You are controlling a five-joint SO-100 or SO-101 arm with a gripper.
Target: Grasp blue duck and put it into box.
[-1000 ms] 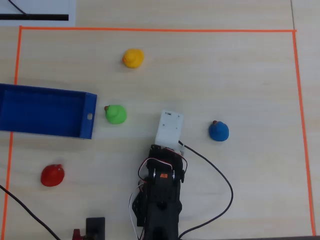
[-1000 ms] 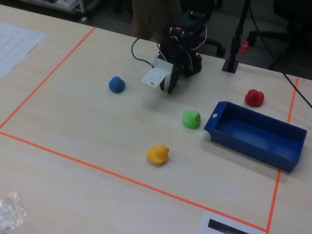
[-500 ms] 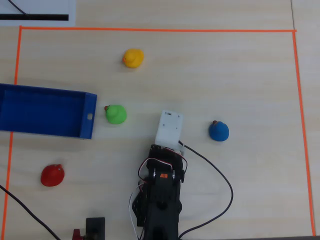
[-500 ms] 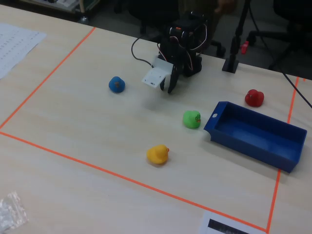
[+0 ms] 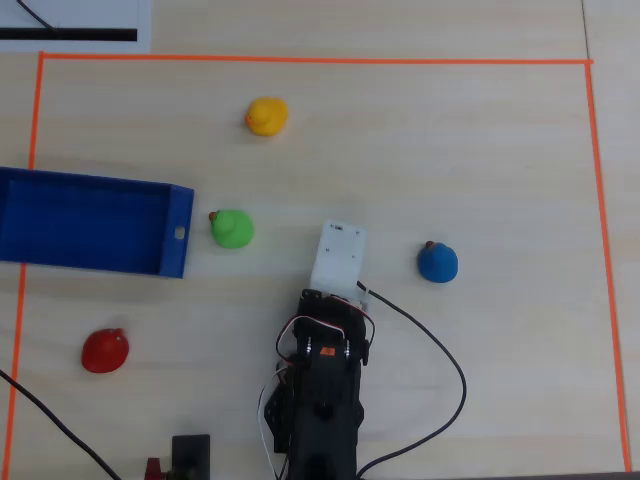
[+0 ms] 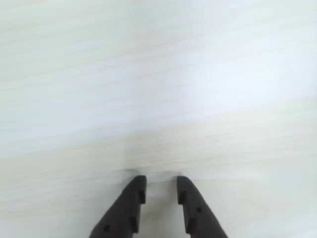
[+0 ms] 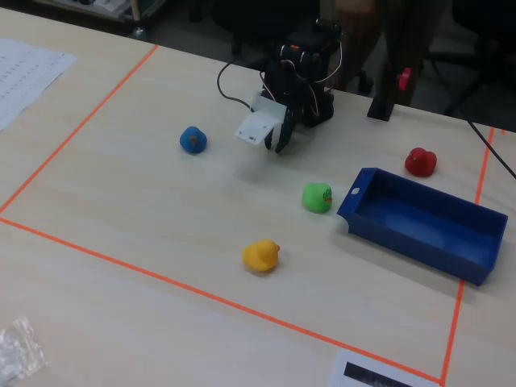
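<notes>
**Overhead view: arm raised between the ducks, nothing held**

The overhead view showed the blue duck (image 5: 438, 263) on the wooden table (image 5: 480, 150), to the right of the arm's white wrist block and apart from it. The box (image 5: 90, 222) lay at the left edge, holding nothing, its holed end wall facing the green duck (image 5: 232, 228) just beside it. A yellow duck (image 5: 267, 116) sat farther up and a red duck (image 5: 104, 350) lower left, all inside the orange tape border (image 5: 300, 60). In the wrist view the gripper (image 6: 161, 191) pointed at bare tabletop, its two dark fingers (image 6: 132, 203) slightly parted with nothing between them. In the fixed view the gripper (image 7: 280, 139) hung above the table, between the blue duck (image 7: 193, 139) and the green duck (image 7: 317, 197).
</notes>
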